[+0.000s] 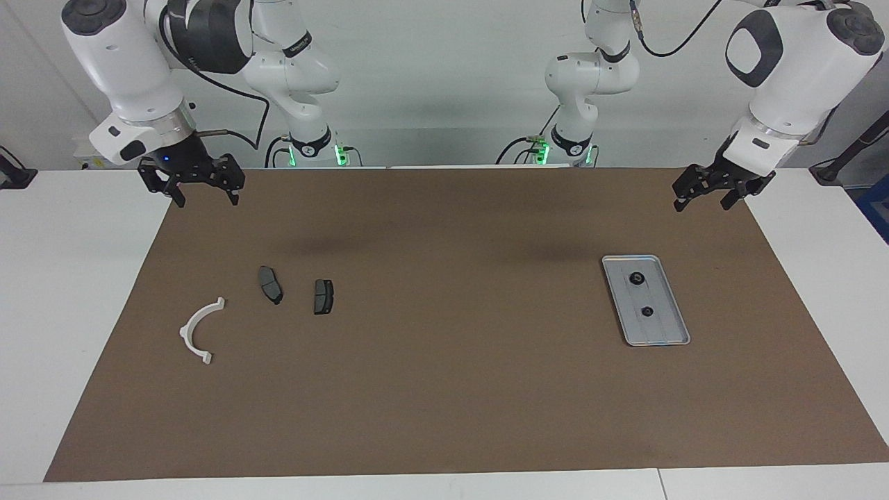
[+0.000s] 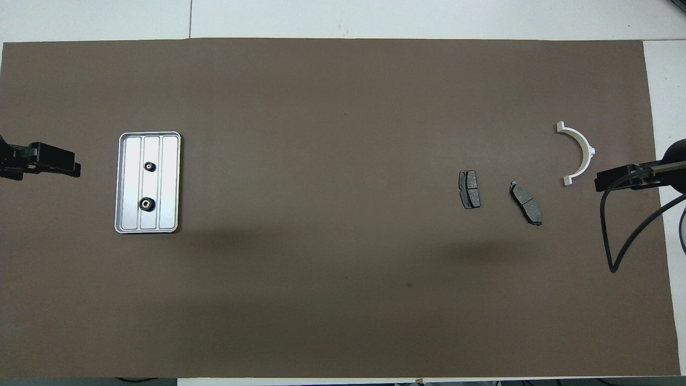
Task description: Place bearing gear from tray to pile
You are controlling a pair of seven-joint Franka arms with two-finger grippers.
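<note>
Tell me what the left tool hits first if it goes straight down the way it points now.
Probably only the brown mat. The left tool hangs open over the mat's corner at the left arm's end, pointing down. The tray with its two gears looks clear of that line, though depth is uncertain.

left gripper (image 1: 719, 191): raised, jaws apart, empty | right gripper (image 1: 198, 184): raised, jaws apart, empty

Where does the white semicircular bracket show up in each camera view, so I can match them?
Facing view: the white bracket lies low at the view's left, near the mat's edge.
Overhead view: the white bracket lies at the view's right, above mid-height.
Shared landmark: the two dark grey plates beside it, at the right arm's end of the table.
</note>
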